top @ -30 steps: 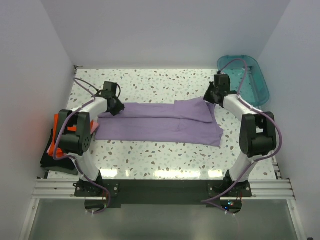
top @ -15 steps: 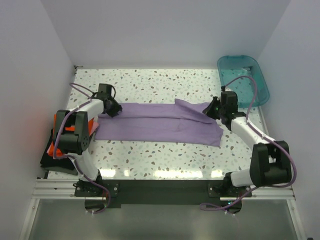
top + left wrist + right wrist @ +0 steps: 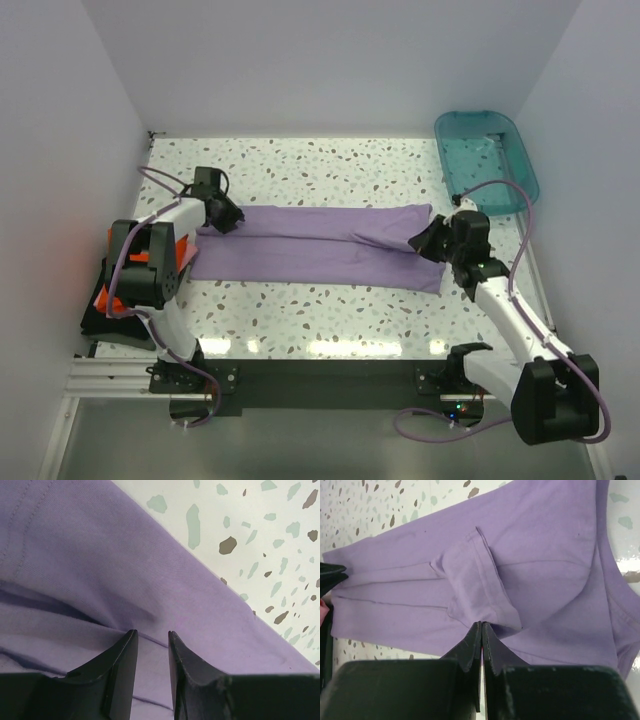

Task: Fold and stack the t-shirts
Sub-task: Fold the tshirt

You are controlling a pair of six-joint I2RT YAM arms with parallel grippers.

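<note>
The lavender t-shirt (image 3: pixel 320 245) lies folded lengthwise into a long band across the middle of the table. My left gripper (image 3: pixel 228 217) sits at its far left end. In the left wrist view (image 3: pixel 151 632) the jaws stand a narrow gap apart with the lavender cloth (image 3: pixel 100 555) between them, creases running to the tips. My right gripper (image 3: pixel 422 243) is at the shirt's right end, shut on the hem of a short sleeve (image 3: pixel 475 585), seen in the right wrist view (image 3: pixel 481 624). An orange-red shirt (image 3: pixel 105 295) and a dark one (image 3: pixel 105 325) lie off the table's left edge. A bit of pink cloth shows beside the orange-red shirt.
The teal plastic tub (image 3: pixel 490 155) stands at the far right corner of the speckled table (image 3: pixel 320 165). White walls close in the left, back and right sides. The arm bases sit on the rail at the near edge.
My right gripper has pulled the sleeve flap toward the near edge, off the shirt's middle, and the band now lies flatter. My left gripper stayed at the left end.
</note>
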